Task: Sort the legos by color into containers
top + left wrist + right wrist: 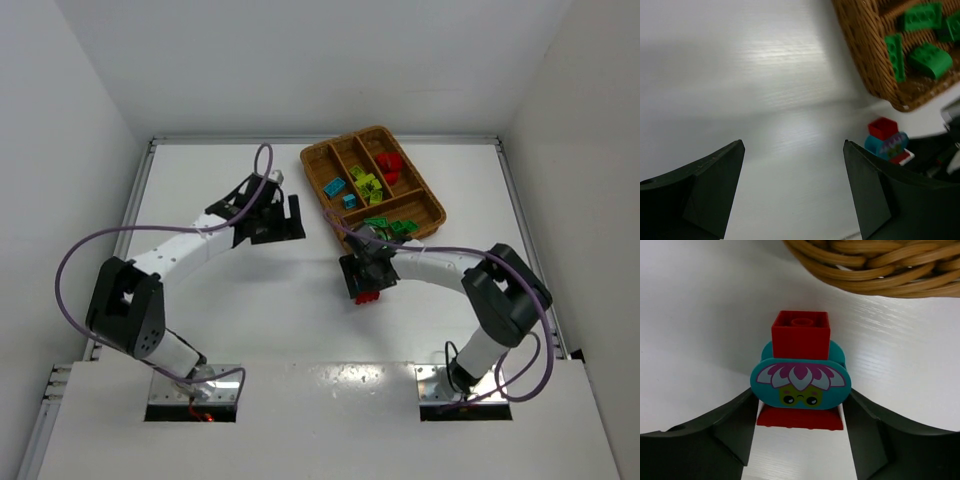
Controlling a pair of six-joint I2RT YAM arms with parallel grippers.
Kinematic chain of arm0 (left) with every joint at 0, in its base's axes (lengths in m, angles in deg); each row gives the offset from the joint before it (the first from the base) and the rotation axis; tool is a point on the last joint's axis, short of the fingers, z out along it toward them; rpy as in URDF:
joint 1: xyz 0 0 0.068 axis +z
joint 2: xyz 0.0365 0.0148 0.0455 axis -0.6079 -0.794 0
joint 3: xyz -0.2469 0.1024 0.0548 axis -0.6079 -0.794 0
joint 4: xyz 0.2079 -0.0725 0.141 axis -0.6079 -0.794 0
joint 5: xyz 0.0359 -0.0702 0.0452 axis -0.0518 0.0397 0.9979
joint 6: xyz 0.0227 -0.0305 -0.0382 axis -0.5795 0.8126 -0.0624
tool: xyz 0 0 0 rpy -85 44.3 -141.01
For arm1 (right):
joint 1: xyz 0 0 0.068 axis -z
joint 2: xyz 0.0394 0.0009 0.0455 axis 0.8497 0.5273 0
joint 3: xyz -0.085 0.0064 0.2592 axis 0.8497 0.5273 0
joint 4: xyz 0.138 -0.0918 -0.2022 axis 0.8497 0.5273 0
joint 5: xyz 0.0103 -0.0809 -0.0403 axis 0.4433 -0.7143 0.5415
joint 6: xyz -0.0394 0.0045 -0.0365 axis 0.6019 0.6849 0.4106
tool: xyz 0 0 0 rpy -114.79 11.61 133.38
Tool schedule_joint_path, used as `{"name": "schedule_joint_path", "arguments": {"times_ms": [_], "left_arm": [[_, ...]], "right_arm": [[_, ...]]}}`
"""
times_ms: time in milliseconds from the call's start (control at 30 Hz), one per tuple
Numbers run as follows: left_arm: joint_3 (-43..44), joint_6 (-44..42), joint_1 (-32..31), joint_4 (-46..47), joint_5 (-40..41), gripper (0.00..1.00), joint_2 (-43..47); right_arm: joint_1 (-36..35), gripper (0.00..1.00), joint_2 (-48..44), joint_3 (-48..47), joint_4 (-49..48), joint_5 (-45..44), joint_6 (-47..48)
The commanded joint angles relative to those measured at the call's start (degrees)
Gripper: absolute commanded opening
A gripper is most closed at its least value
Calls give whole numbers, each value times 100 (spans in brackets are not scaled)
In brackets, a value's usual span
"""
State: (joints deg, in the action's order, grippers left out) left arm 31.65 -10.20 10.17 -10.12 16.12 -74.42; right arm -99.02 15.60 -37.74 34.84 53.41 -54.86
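Right gripper [800, 400] was closing on the red-and-cyan clump [800, 385], sitting on the table [690, 315] just outside the wicker tray [875, 265]; left gripper [793, 150] hung open; next up, I'd guess, lifting it over to the red legos [389, 165].

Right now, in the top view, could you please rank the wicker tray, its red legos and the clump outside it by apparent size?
1. wicker tray
2. red legos
3. clump outside the tray, only partly visible, so its place is unsure

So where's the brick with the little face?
Centre-right in the top view: the face brick sits in the right tool, on the table beside the tray.
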Motion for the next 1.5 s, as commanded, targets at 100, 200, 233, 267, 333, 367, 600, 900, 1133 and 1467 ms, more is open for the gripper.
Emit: {"name": "schedule_joint_path", "arguments": {"times_ms": [100,200,233,267,333,367,600,900,1133,1467], "left_arm": [[-625,-362,406,962,-2980,86,-352],[-889,-423,546,1304,-4104,86,-475],[-995,-423,547,1505,-4502,86,-475],[-1100,-319,547,1708,-4845,86,-536],[-1286,-116,547,2201,-5436,88,-598],[-1355,-55,451,2341,-5525,89,-598],[-1417,103,90,2957,-5869,96,-485],[-864,778,-306,3534,-5561,96,-1116],[-646,1011,-480,3795,-5351,89,-1495],[-583,956,-850,3907,-5446,80,-2004]], "right_arm": [[-100,55,-216,-21,-311,296,147],[-100,49,-664,120,-381,226,270],[-100,49,-813,216,-381,226,270],[-100,49,-971,356,-503,226,340],[-152,49,-1507,610,-618,304,471],[-152,49,-1683,699,-679,418,472],[-205,48,-2572,1007,-689,507,578],[-319,47,-2757,999,-689,772,578],[-486,47,-2757,893,-636,665,525],[-539,47,-2704,779,-689,551,472]]}}
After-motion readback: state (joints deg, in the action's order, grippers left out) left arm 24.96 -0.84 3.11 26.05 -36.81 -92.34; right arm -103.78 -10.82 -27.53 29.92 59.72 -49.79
